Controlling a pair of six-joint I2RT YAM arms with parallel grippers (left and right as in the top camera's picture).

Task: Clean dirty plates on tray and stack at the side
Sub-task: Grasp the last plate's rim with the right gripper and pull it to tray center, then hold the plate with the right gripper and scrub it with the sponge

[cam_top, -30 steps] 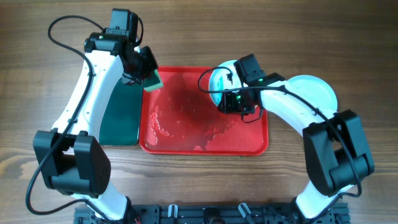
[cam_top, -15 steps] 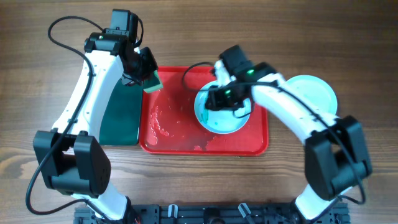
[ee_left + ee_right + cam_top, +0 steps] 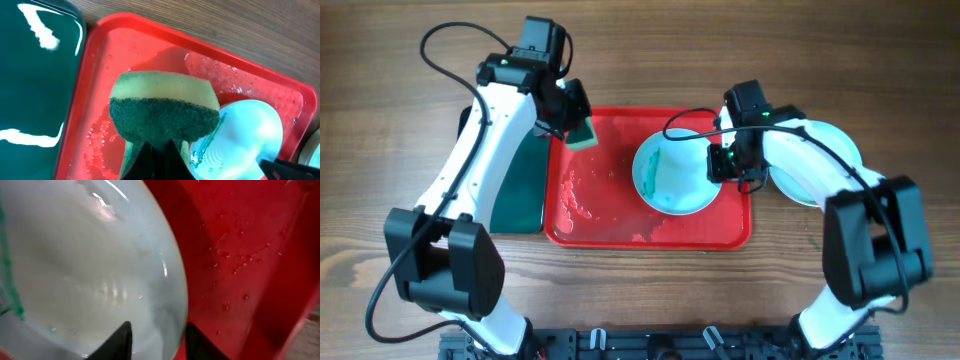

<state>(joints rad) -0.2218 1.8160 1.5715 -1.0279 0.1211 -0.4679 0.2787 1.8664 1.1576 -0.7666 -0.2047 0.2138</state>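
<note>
A pale aqua plate (image 3: 672, 182) (image 3: 90, 270) lies flat on the right half of the red tray (image 3: 600, 215) (image 3: 240, 255), with a green smear (image 3: 653, 165) on its left side. My right gripper (image 3: 722, 165) (image 3: 157, 340) straddles its right rim, one finger inside the plate and one outside over the tray, closing on the rim. My left gripper (image 3: 570, 115) (image 3: 160, 150) is shut on a yellow and green sponge (image 3: 582, 132) (image 3: 165, 110), which hangs over the tray's back left corner, apart from the plate (image 3: 245, 135).
More pale plates (image 3: 825, 160) are stacked on the wooden table just right of the red tray, under my right arm. A narrower dark green tray (image 3: 520, 190) (image 3: 35, 75) lies against the red tray's left side. Water beads cover the red tray.
The aqua plate, held tilted over the tray's back right a second ago, now lies flat on the tray. My right gripper shifted to its right rim. The left arm carried the sponge slightly right.
</note>
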